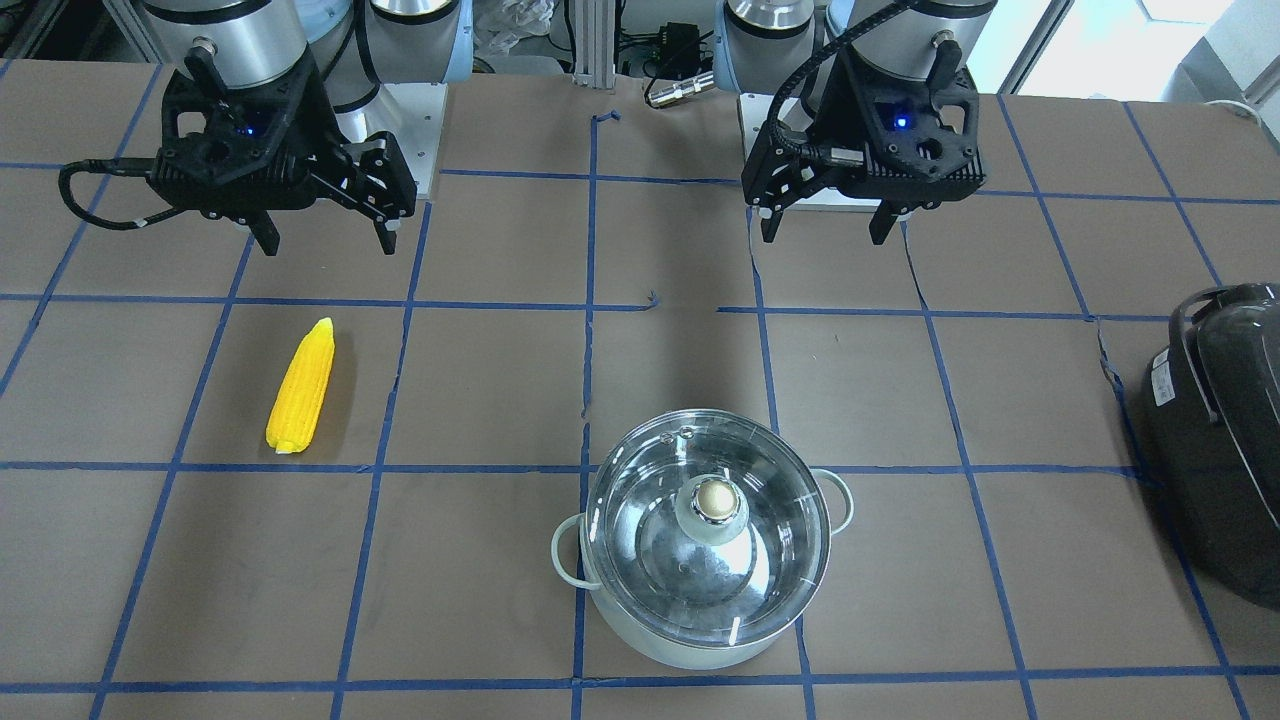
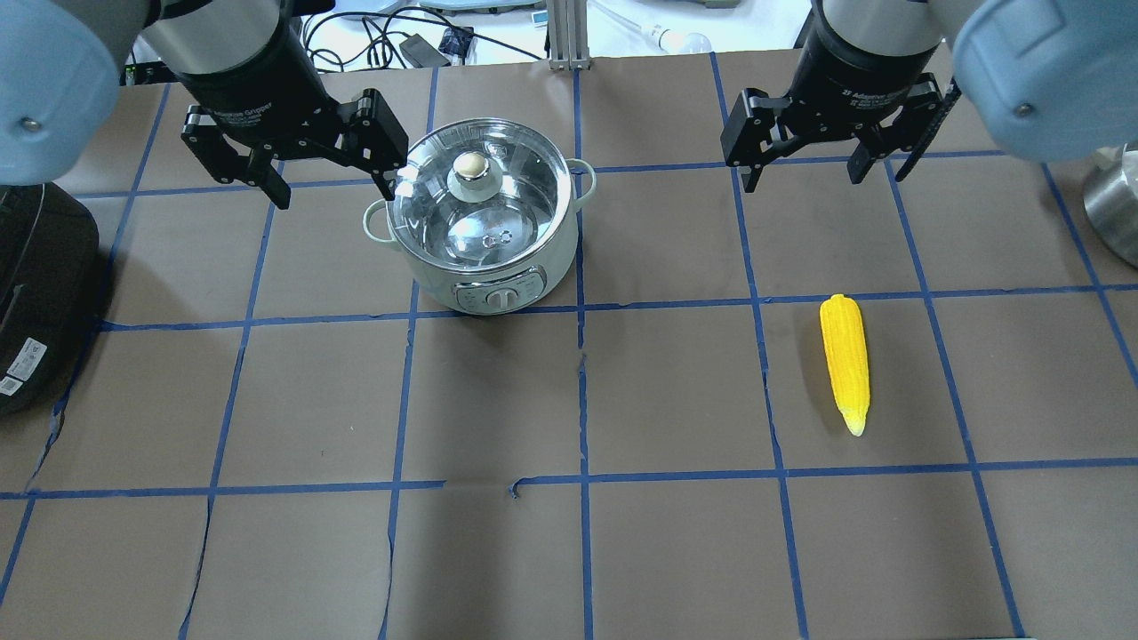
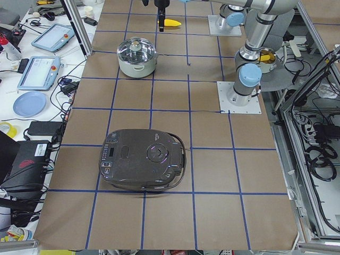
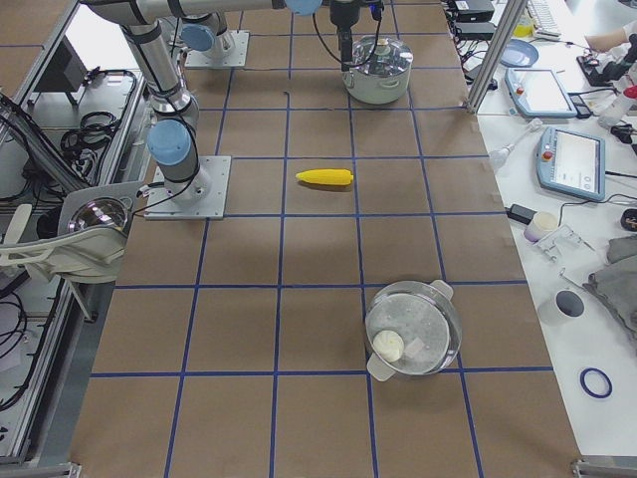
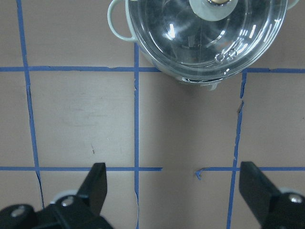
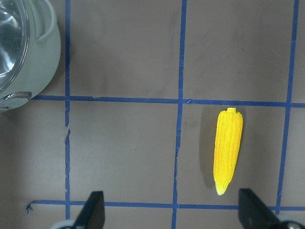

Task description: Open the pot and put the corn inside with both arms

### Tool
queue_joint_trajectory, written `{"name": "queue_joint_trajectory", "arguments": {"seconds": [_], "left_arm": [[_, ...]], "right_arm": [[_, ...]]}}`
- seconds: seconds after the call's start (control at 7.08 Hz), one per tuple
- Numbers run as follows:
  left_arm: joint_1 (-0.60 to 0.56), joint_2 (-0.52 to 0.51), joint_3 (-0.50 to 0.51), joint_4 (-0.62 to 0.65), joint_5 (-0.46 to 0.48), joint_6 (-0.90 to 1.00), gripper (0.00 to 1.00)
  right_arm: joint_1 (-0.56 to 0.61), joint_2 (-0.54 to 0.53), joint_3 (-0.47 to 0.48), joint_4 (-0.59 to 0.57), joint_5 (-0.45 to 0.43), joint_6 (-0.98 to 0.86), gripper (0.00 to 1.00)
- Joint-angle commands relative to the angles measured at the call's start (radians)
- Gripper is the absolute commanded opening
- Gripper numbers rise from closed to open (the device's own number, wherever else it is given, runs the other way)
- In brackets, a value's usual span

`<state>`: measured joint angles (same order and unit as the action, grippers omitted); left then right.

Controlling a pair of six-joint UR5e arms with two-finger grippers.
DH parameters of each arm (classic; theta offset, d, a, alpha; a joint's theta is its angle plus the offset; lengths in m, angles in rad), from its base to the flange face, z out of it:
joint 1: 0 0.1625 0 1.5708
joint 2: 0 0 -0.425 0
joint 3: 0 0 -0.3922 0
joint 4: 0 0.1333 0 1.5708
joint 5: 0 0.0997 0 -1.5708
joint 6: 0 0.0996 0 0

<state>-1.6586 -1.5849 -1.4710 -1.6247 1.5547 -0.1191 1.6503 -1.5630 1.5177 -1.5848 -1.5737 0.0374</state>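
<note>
The pot (image 1: 700,600) stands on the brown table with its glass lid (image 1: 640,520) on and the gold knob (image 1: 715,499) upright; it also shows in the overhead view (image 2: 480,258) and the left wrist view (image 5: 209,33). The yellow corn (image 1: 300,387) lies flat on the table, apart from the pot, and also shows in the overhead view (image 2: 845,360) and the right wrist view (image 6: 228,150). My left gripper (image 2: 333,196) is open and empty, hovering beside the pot on its robot side. My right gripper (image 2: 803,178) is open and empty, hovering short of the corn.
A big black rounded appliance (image 1: 1220,440) sits at the table's end on my left side, also in the exterior left view (image 3: 143,159). A second steel pot stands beyond the corn on my right side. Blue tape lines grid the table.
</note>
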Motion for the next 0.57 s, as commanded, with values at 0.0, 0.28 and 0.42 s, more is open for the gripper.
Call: {"name": "queue_joint_trajectory", "arguments": {"seconds": [0.0, 0.28, 0.42], "left_arm": [[0.002, 0.000, 0.000, 0.000, -0.001, -0.001, 1.00], [0.003, 0.003, 0.000, 0.000, -0.002, -0.001, 1.00], [0.002, 0.006, 0.000, -0.001, -0.002, -0.002, 1.00]], "right_arm": [[0.002, 0.004, 0.009, -0.013, 0.007, -0.001, 1.00], [0.000, 0.003, 0.012, -0.012, 0.000, -0.001, 1.00], [-0.001, 0.006, 0.012, -0.012, 0.003, -0.002, 1.00]]}}
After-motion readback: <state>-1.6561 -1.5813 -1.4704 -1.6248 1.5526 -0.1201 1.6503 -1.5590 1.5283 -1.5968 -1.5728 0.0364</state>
